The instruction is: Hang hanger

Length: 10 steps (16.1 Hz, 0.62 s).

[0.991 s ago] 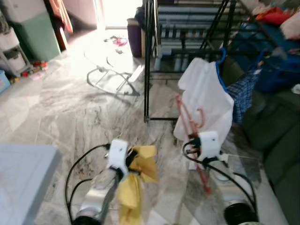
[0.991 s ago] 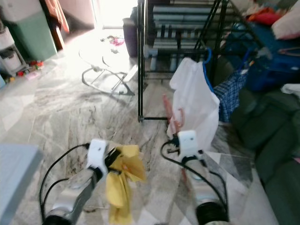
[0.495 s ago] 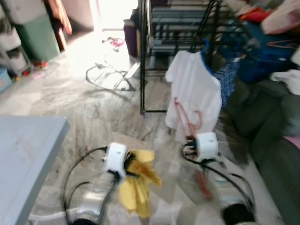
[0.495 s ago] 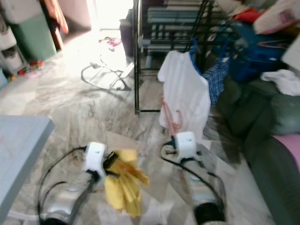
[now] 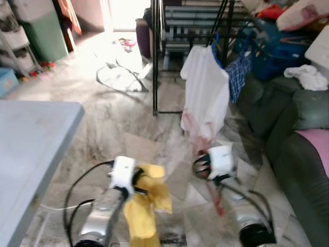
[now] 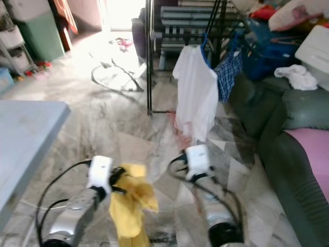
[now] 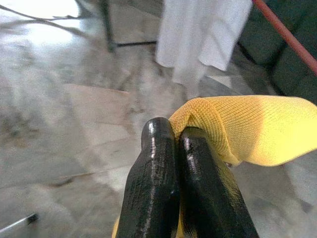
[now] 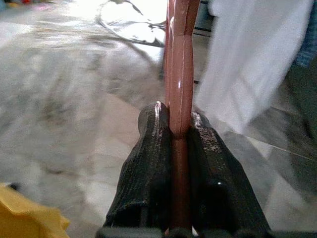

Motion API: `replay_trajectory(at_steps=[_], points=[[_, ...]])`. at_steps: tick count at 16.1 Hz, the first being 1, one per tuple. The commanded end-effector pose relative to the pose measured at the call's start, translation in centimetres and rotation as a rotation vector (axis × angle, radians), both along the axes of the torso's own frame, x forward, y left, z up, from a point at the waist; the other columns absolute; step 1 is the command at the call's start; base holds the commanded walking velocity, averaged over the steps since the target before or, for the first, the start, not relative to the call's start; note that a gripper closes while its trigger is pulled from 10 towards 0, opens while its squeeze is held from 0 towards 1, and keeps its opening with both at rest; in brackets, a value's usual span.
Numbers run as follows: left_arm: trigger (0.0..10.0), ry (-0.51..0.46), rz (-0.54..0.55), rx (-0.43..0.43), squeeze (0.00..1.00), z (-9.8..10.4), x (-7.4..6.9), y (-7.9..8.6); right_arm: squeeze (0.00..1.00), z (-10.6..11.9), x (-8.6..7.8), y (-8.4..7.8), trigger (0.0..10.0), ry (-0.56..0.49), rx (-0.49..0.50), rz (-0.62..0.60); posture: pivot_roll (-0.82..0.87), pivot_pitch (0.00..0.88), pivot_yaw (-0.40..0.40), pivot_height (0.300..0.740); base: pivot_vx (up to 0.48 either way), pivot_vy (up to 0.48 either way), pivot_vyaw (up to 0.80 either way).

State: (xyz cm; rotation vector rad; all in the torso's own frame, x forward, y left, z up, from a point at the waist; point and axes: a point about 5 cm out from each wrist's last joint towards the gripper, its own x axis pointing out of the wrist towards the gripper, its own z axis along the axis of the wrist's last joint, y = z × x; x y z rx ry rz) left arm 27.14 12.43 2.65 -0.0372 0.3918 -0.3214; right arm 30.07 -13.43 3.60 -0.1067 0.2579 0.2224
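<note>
My right gripper (image 8: pixel 177 121) is shut on a reddish-pink hanger (image 8: pixel 179 59), which rises from between its fingers toward the white shirt (image 5: pixel 205 95). My left gripper (image 7: pixel 171 136) is shut on a yellow cloth (image 7: pixel 257 129) (image 5: pixel 141 206) that droops beside the left arm. The white shirt hangs on a blue hanger from the black drying rack (image 5: pixel 157 56) ahead, next to a blue checked garment (image 5: pixel 237 69). Both arms reach forward low over the marble floor.
A grey table (image 5: pixel 31 149) stands at my left. A dark green sofa (image 5: pixel 293 149) with a pink cushion and laundry lies at the right. A blue basket (image 5: pixel 275 56) of clothes sits behind. A folded wire stand (image 5: pixel 121 77) lies on the floor at the back.
The whole view has shifted as I moved: the table fills more of the left and the sofa more of the right. Both grippers keep their holds.
</note>
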Motion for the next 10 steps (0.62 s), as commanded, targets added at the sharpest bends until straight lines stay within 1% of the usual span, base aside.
replay_trajectory(at_steps=[1, 6, 9, 10], points=[[10.0, -0.049, -0.024, -0.051, 0.0, 0.89, 0.39, -0.69, 0.0, 0.45, 0.33, -0.83, 10.0, -0.015, -0.013, -0.015, -0.11, 0.0, -0.007, 0.74, 0.0, 0.0, 0.0], [10.0, -0.067, -0.038, -0.105, 0.0, 1.35, 0.56, -0.71, 0.0, 0.39, 0.25, -0.84, 10.0, -0.009, -0.018, 0.0, -0.11, 0.0, -0.012, 0.74, 0.0, 0.0, 0.0], [10.0, -0.067, -0.049, -0.111, 0.0, 1.24, 0.32, -0.84, 0.0, 0.3, 0.17, -0.78, 10.0, -0.006, -0.02, 0.006, -0.11, 0.0, -0.013, 0.74, 0.0, 0.0, 0.0], [10.0, -0.061, -0.049, -0.112, 0.0, 1.14, 0.21, -0.84, 0.0, 0.24, 0.14, -0.78, 10.0, -0.004, -0.02, 0.007, -0.11, 0.0, -0.012, 0.74, 0.0, -0.311, 0.0]])
